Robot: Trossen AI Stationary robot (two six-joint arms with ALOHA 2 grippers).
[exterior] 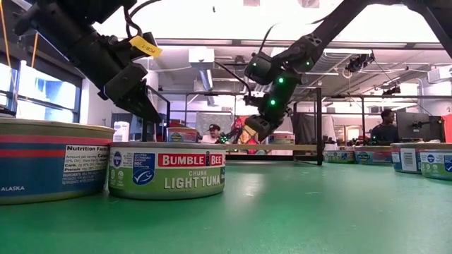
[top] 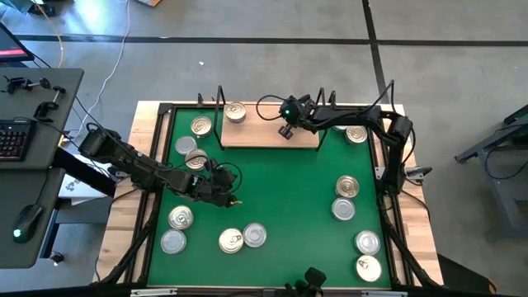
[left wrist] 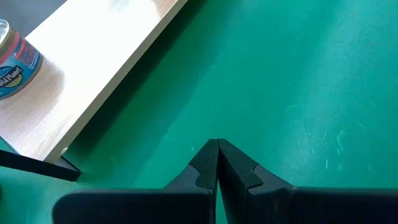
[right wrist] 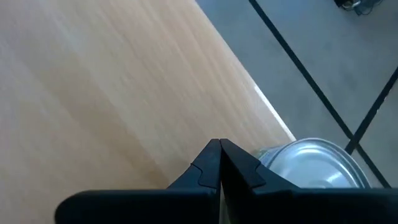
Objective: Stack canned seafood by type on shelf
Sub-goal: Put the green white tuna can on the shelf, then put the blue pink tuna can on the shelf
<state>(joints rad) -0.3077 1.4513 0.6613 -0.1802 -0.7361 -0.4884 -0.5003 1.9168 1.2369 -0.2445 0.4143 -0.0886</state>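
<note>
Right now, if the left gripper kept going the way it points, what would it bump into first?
Probably the green mat: the shut left gripper points down at bare mat, with the shelf off to one side.

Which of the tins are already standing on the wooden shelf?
Only the tins near the left and right ends of the shelf stand on the board; all other tins lie on the green mat around it.

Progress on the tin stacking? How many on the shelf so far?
Barely started. Two tins sit on the shelf; no stacks yet. Nothing in hand: the left gripper is shut and empty over the green mat, the right gripper shut and empty over the shelf. The other tins, like the front pair, remain scattered.
</note>
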